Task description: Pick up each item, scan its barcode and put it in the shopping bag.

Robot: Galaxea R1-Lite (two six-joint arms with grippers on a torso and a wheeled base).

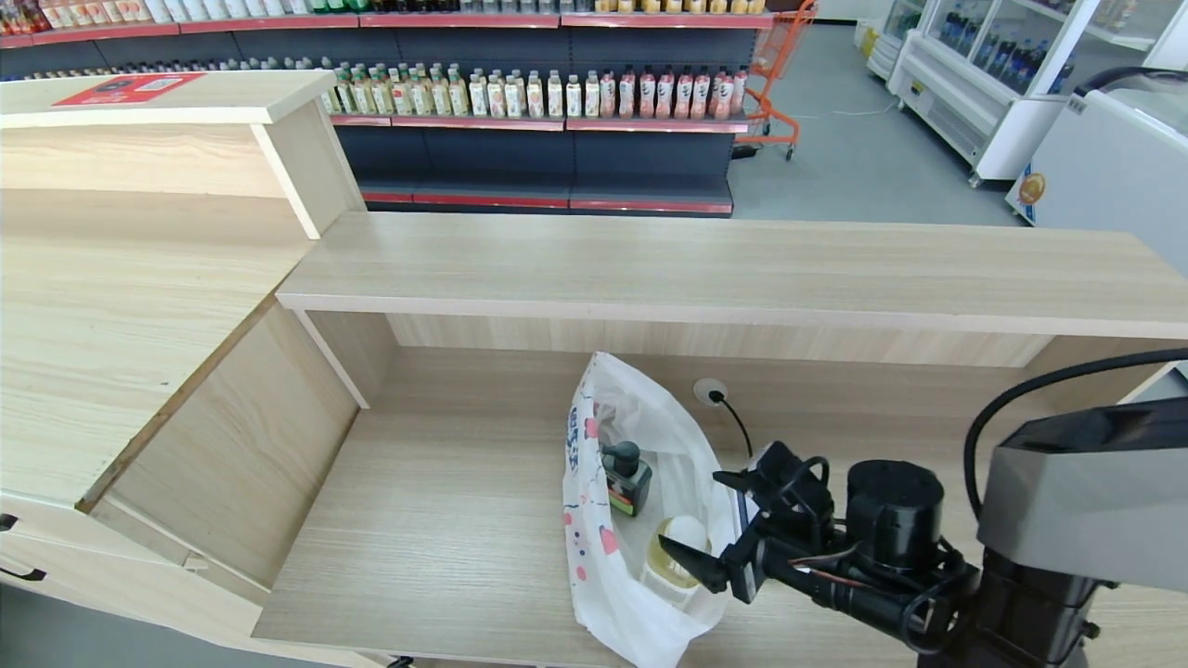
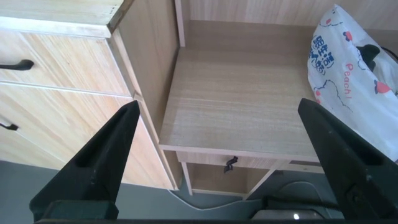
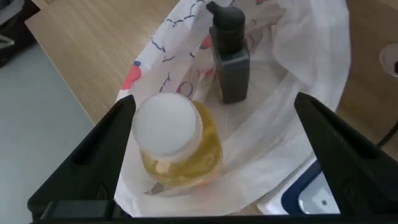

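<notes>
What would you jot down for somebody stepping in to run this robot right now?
Left pincer: open, holding nothing, off to the side above the front edge of the counter shelf.
Right pincer: open, holding nothing, just above the mouth of the shopping bag.
Items: the dark pump bottle stands upright in the bag; the yellow bottle with a white cap sits in the bag beside it, right under the right pincer.
Done: both bottles are bagged.
Left: these views cannot show whether either was scanned or whether more items wait. Check that, then probably draw the right arm back.
</notes>
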